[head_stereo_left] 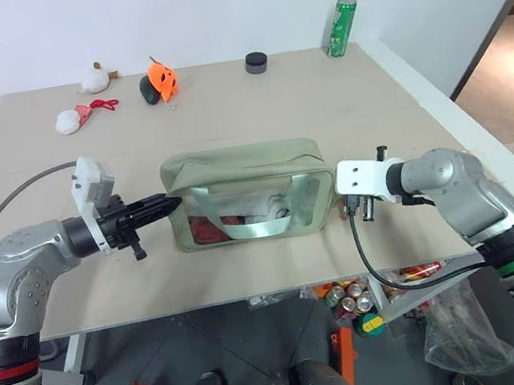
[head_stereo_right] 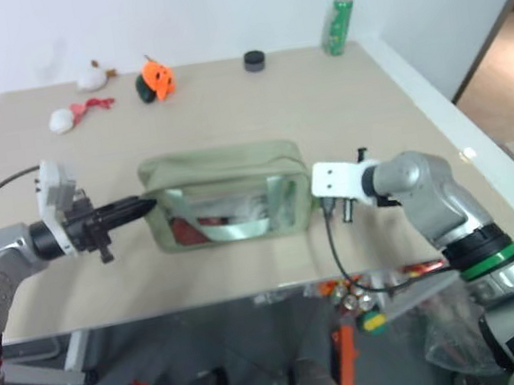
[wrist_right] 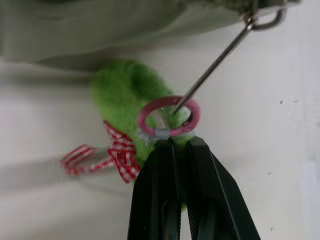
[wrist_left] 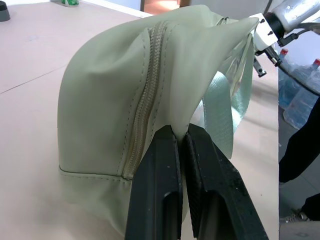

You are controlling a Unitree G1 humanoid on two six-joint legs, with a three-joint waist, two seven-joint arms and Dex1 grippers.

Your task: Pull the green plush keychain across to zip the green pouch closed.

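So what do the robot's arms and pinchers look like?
Both arms are shiny silver-grey. The left gripper has two long black fingers and a white box behind, with a grey cable looping off. The right gripper has black fingers too, a white plate, a black cable, and a green ring round the arm.

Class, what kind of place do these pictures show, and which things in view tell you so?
Probably a robot test room: a plain worktable against bare white walls, props like plush toys and a green drink can, and water bottles on the floor.

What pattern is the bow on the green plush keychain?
Red-and-white gingham check on the bow of the green plush keychain, clearest in the right wrist view.
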